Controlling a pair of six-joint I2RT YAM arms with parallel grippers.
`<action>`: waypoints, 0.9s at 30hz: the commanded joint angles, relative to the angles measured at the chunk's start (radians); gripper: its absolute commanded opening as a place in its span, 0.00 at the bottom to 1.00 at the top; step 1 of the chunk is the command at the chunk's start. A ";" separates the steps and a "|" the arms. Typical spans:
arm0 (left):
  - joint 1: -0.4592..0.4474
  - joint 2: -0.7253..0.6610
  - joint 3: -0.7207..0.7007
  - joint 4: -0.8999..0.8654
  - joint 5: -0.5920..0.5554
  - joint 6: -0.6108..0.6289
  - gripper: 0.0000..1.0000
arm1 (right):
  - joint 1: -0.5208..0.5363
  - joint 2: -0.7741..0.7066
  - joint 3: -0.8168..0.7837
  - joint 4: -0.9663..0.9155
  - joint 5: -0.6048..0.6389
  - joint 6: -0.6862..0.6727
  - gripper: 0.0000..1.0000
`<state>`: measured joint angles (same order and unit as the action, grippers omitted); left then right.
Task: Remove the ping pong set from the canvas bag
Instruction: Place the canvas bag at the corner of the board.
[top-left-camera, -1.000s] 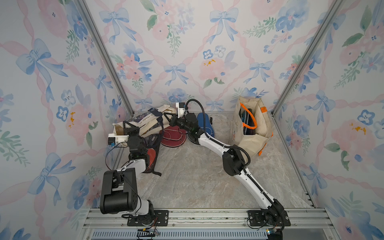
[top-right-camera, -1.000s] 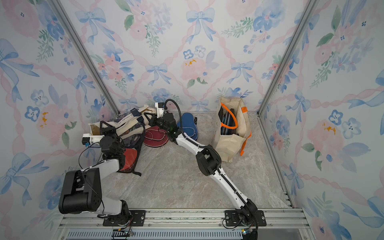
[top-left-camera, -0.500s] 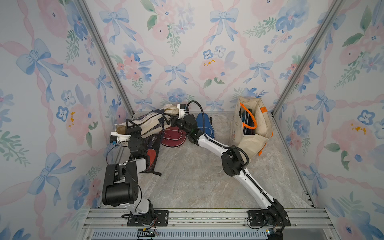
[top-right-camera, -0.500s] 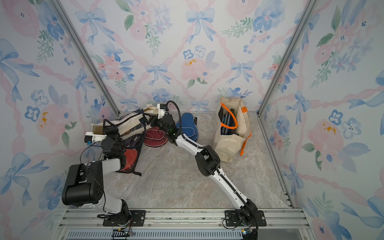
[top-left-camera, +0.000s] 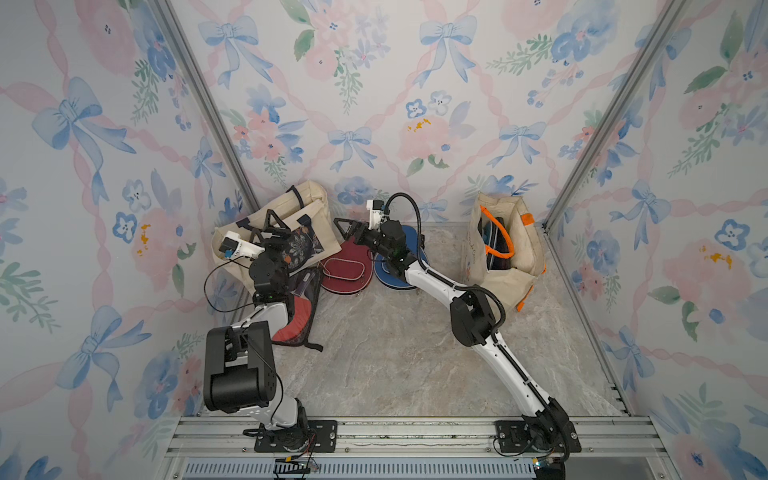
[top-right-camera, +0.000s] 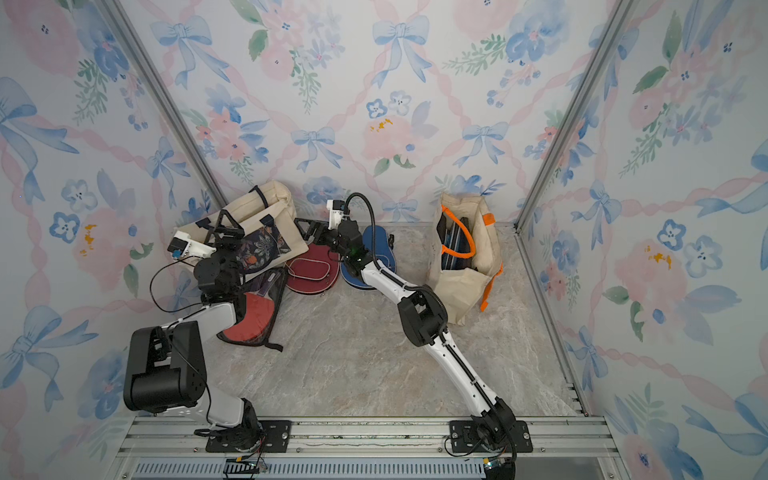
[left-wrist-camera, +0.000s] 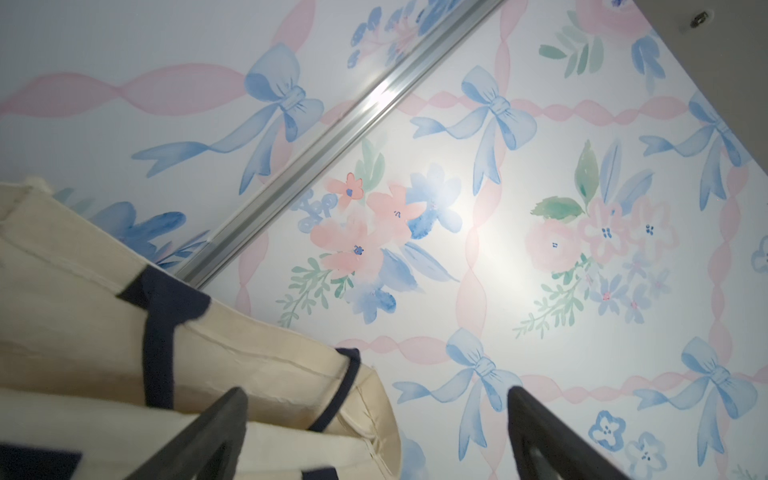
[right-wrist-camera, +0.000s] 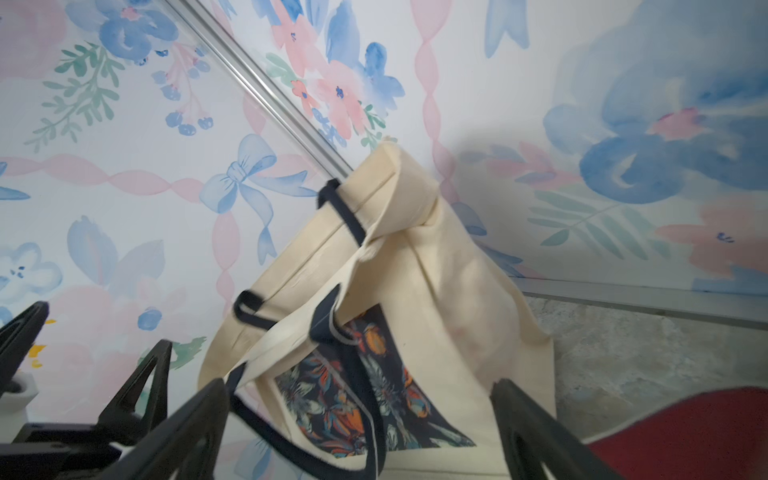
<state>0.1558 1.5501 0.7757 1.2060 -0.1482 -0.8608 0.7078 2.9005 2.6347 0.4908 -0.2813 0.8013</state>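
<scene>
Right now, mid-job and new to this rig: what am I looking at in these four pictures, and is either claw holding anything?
The machine is two robot arms, a left arm and a right arm, bolted to a rail at the near edge of the table. The two wide pictures come from one overhead camera pair. The two close ones come from a camera on each wrist, looking past its black fingers.

On the table lie a maroon case, a blue case and a mesh pouch showing a red paddle, all by the canvas bag. A second bag, with orange handles, stands apart.

The left gripper and right gripper are both open near the canvas bag, holding nothing.
</scene>
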 joint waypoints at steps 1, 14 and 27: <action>0.002 -0.044 0.051 -0.096 0.122 0.121 0.98 | 0.003 -0.119 -0.084 0.089 -0.065 0.007 0.97; -0.172 -0.207 0.036 -0.262 0.132 0.463 0.98 | -0.005 -0.643 -0.770 -0.037 0.130 -0.335 0.98; -0.627 -0.296 0.056 -0.368 -0.008 0.631 0.98 | -0.164 -1.420 -1.331 -0.454 0.528 -0.541 0.99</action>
<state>-0.4244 1.2736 0.8120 0.8547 -0.1127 -0.2733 0.5667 1.5505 1.3590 0.1772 0.1284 0.3275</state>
